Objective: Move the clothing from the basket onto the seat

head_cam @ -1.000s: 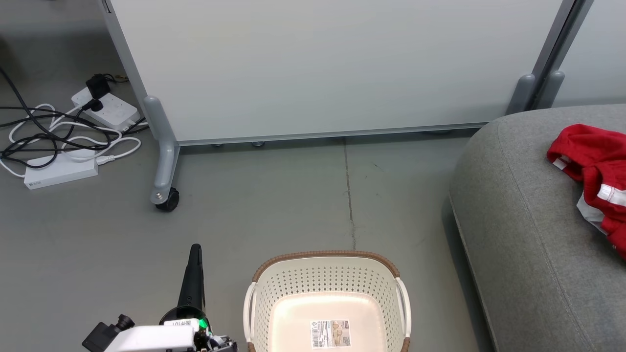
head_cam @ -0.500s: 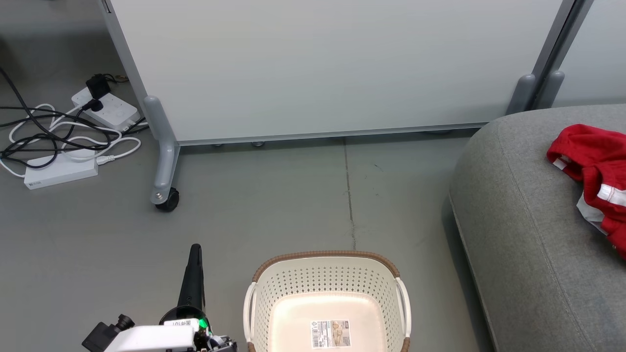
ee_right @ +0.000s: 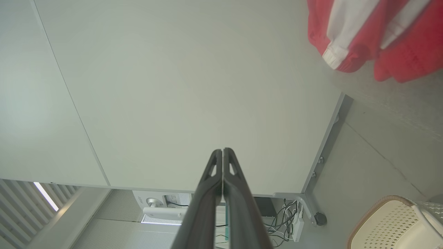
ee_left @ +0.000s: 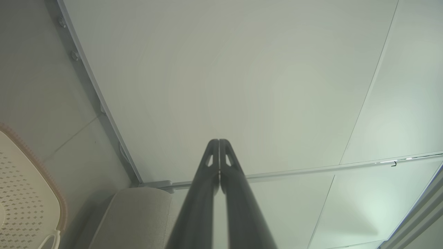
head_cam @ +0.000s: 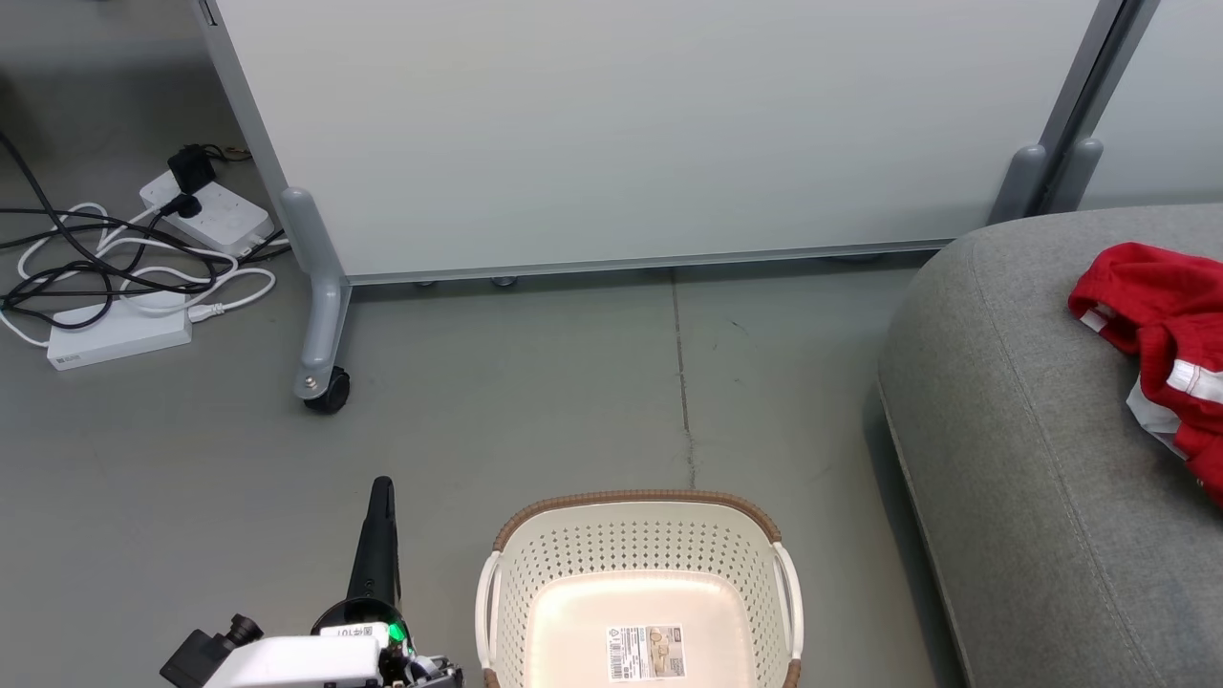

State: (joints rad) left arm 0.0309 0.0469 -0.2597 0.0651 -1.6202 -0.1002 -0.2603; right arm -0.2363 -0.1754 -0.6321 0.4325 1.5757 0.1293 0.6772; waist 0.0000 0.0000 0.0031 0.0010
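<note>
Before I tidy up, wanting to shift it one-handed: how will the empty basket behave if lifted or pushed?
Probably light: the basket is empty perforated plastic. Likely stiff, keeping its shape when lifted by a side handle. Pushed, it should slide on the smooth floor rather than tip, since its flat bottom looks wide.

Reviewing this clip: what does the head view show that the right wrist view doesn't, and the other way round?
Head view adds: the shut left gripper beside the cream perforated plastic basket, and the barcode sticker on its bare floor. Right wrist view adds: the shut right gripper, and a white device beyond the white wheeled partition. Shared: that basket, the partition, the red white-striped clothing lying on the grey fabric sofa, the white power strips with cables.
</note>
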